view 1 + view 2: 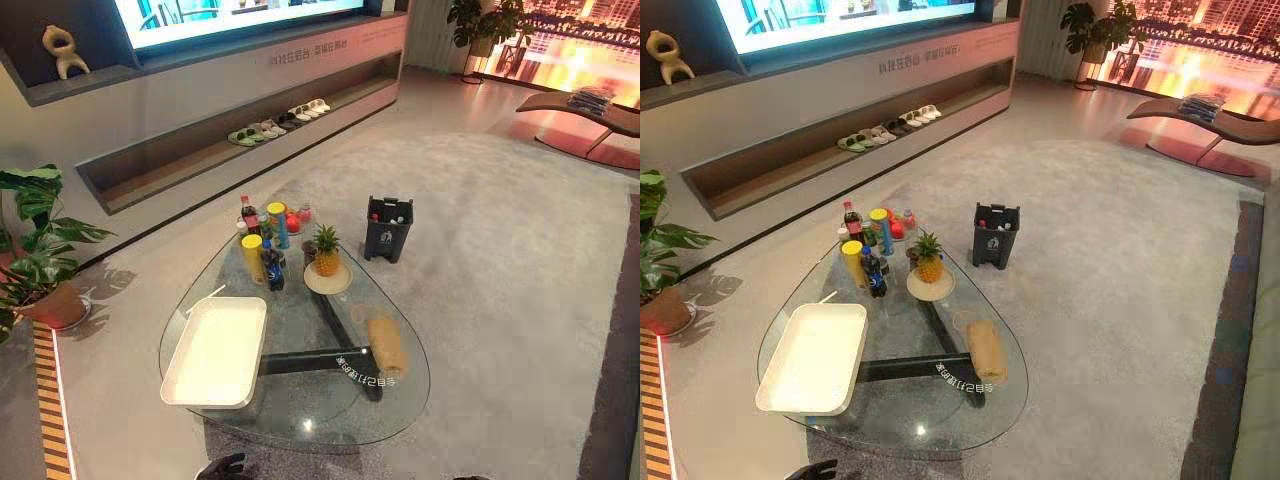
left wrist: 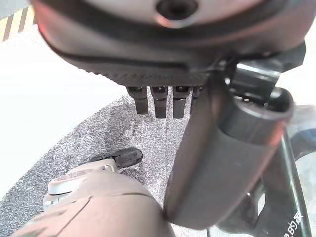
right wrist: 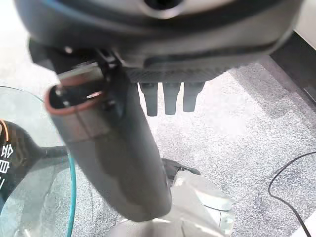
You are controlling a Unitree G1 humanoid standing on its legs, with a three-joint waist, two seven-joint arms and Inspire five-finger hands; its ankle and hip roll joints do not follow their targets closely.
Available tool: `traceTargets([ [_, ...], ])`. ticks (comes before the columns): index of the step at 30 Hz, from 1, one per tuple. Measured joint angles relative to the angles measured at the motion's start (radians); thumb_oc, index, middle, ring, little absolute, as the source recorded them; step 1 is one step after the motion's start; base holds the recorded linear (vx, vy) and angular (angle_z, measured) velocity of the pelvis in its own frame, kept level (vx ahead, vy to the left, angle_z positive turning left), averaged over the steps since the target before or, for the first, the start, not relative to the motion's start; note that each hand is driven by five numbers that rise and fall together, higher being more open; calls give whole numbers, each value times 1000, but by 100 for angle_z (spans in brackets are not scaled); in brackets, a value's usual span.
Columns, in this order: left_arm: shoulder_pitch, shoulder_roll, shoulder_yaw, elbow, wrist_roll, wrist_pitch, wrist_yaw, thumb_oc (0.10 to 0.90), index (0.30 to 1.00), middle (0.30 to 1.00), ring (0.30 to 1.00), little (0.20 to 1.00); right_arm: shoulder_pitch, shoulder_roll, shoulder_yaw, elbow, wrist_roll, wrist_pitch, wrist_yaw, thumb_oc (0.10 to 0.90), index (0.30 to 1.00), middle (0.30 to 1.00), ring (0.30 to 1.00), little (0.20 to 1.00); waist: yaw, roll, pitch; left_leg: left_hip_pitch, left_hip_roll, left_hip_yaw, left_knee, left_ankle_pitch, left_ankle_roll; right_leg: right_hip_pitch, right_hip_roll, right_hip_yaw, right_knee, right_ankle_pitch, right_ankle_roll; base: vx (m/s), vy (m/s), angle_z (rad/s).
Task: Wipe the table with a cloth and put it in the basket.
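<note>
The cloth (image 1: 385, 345) lies rolled up on the glass table (image 1: 300, 425), on the robot's right side, near the edge. No hand touches it. The white basket (image 1: 205, 403) sits on the left side of the table, well apart from the cloth. It is flat and wide like a tray, so a cloth can drop in easily.

The left hand (image 2: 163, 74) hangs low by the table's near edge. Its fingers are straight and loose, and it holds nothing. The right hand (image 3: 168, 74) hangs down too, over the carpet (image 3: 237, 123) beside the table, with loose fingers and nothing in it.

At the far end of the table stand some bottles (image 1: 265, 240) and a pineapple (image 1: 326, 255) on a plate (image 1: 345, 283). They are bunched together there, which leaves bare glass at the front for wiping. A dark bin (image 1: 388, 228) stands on the floor just behind the table.

I think the job has not started. The cloth is on the right, so the right hand looks best to pick it up first.
</note>
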Motion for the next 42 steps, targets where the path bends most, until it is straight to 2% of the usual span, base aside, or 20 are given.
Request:
traceTargets([
  [13,1,0,-1,0,0,0,-1,800,900,900,900,900,0,0,0,0,0,0,0,800,900,900,900,900,0,-10,-12,0,0,0,0,0,0,0,0,0,0,0,0,-13,-1,-2],
  [33,1,0,-1,-1,-1,0,3,800,900,900,900,900,0,-1,1,-1,0,2,4,800,900,900,900,900,0,1,-18,-10,0,0,0,0,0,-10,0,0,0,0,0,0,0,0],
  [39,-3,3,1,-3,-23,-4,29,800,900,900,900,900,0,-11,15,-2,-4,4,20,800,900,900,900,900,-1,18,17,-33,0,-2,1,2,-2,-33,1,2,0,1,0,16,13,-1],
  [40,-3,3,2,-14,-25,-7,37,800,900,900,900,900,0,-13,20,-7,-9,4,20,800,900,900,900,900,0,23,32,-53,0,-2,1,3,-3,-53,1,3,0,2,0,-347,26,0],
  [42,-47,6,-10,-41,-67,-26,48,800,900,900,900,900,-35,-27,50,-25,-6,-1,19,800,900,900,900,900,-2,34,49,-161,-2,-3,28,26,-1,-147,-1,4,7,37,0,-478,37,0],
])
